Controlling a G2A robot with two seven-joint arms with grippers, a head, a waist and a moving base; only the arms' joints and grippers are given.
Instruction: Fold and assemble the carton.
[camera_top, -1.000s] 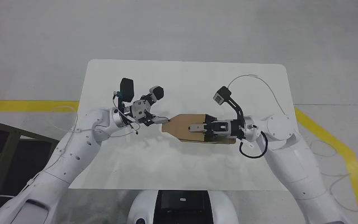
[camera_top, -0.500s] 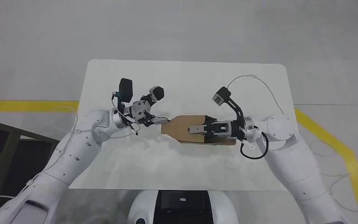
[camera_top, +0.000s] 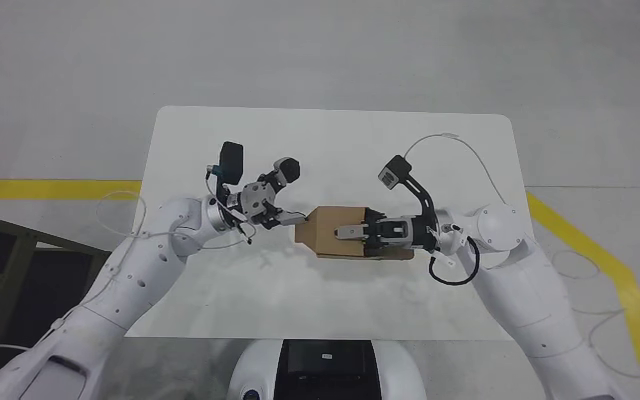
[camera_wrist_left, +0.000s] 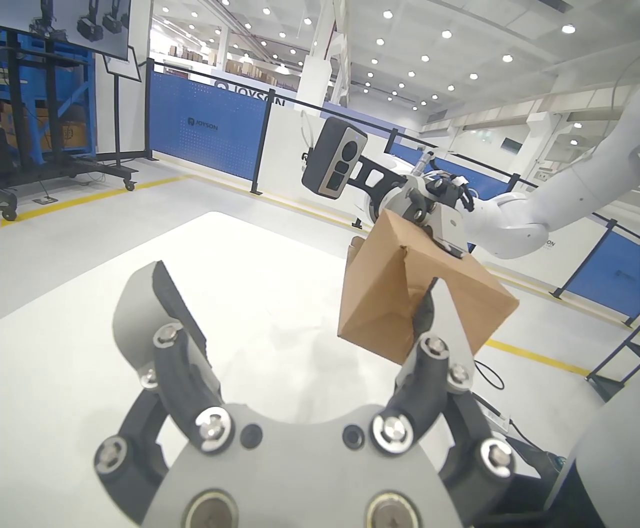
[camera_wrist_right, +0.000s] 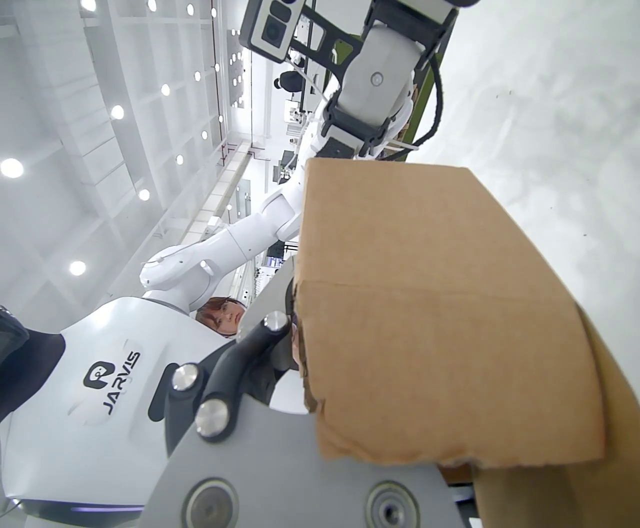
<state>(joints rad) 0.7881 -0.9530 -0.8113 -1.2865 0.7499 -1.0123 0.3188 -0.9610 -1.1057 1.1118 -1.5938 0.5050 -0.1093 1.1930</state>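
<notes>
Carton (camera_top: 335, 232) held over bench (camera_top: 200, 140) centre, clamped by right fingers (camera_top: 347, 230) from 3 o'clock | left fingers (camera_wrist_left: 167, 300) spread wide, one tip on 9 o'clock end flap | I'd press flap inward slowly, right clamp firm, watch for crushing.

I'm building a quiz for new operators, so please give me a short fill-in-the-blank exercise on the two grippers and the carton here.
1. The right gripper is ____ on the carton.
2. The left gripper faces the carton's end with its jaws ____.
3. The carton is held off the ____ table.
4. The carton's colour is ____.
Missing words: shut; open; white; brown.
</notes>
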